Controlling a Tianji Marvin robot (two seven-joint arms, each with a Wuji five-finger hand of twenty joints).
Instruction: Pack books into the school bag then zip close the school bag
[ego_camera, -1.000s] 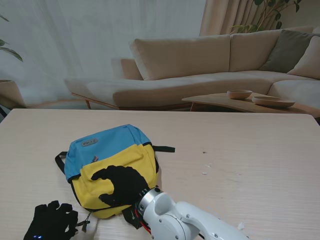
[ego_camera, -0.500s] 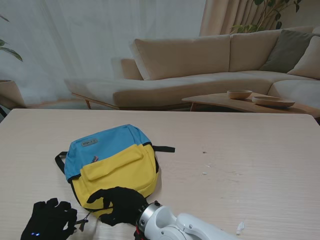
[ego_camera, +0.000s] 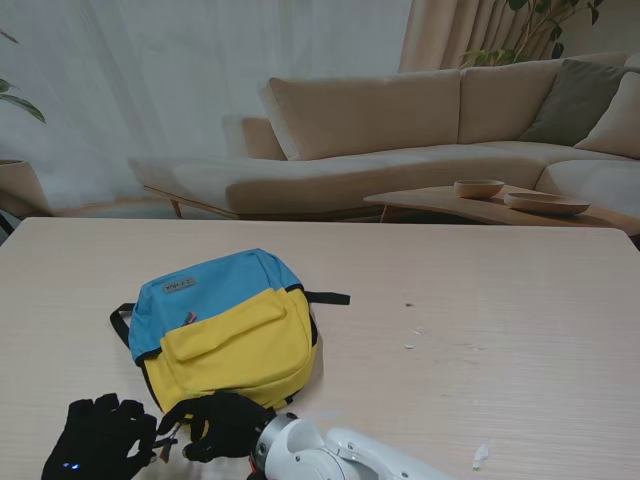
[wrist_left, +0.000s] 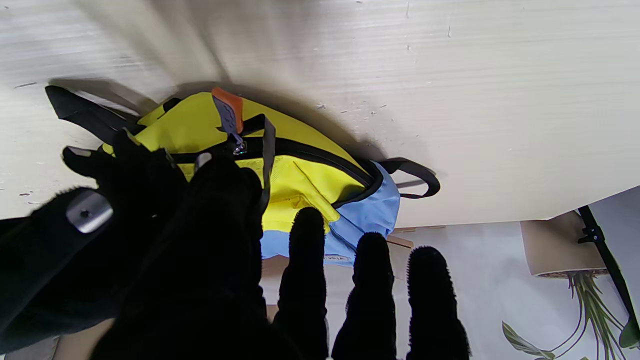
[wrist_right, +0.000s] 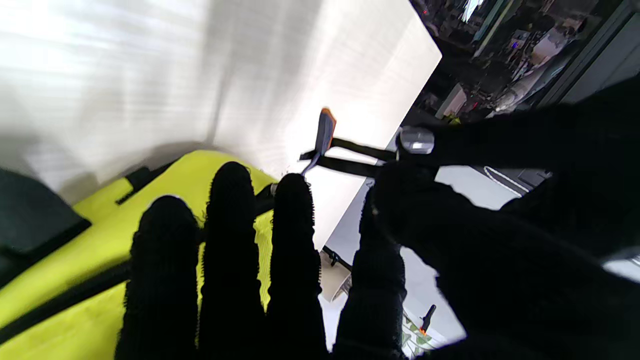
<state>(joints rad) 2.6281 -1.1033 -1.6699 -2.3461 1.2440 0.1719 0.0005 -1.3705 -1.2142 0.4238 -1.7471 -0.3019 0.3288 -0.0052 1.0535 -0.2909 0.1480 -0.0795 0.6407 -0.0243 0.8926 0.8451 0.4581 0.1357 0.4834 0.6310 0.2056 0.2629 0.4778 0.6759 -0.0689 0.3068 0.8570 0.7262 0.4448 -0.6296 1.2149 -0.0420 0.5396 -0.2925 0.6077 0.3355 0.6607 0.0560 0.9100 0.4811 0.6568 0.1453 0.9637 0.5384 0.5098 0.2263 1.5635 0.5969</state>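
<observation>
The blue and yellow school bag (ego_camera: 225, 340) lies flat on the table, front pocket up. Its black zip line (wrist_left: 320, 160) looks drawn shut, with an orange and grey pull tab (wrist_left: 227, 112) standing at the bag's near end. No books are in view. My right hand (ego_camera: 220, 422) is at the bag's near edge, fingers stretched over the yellow cloth (wrist_right: 100, 250), holding nothing. My left hand (ego_camera: 100, 440) hovers open just left of it, fingers apart (wrist_left: 372, 280). The two hands almost touch beside the pull tab (wrist_right: 325, 127).
A black strap (ego_camera: 328, 297) sticks out on the bag's right side. Small specks (ego_camera: 410, 345) and a white scrap (ego_camera: 480, 455) lie on the table to the right. Beyond the far edge stand a sofa (ego_camera: 400, 130) and a low table with bowls (ego_camera: 480, 188).
My right hand slid off the yellow pocket toward me and to the left, ending at the bag's near edge beside the left hand. The left hand and bag stayed put.
</observation>
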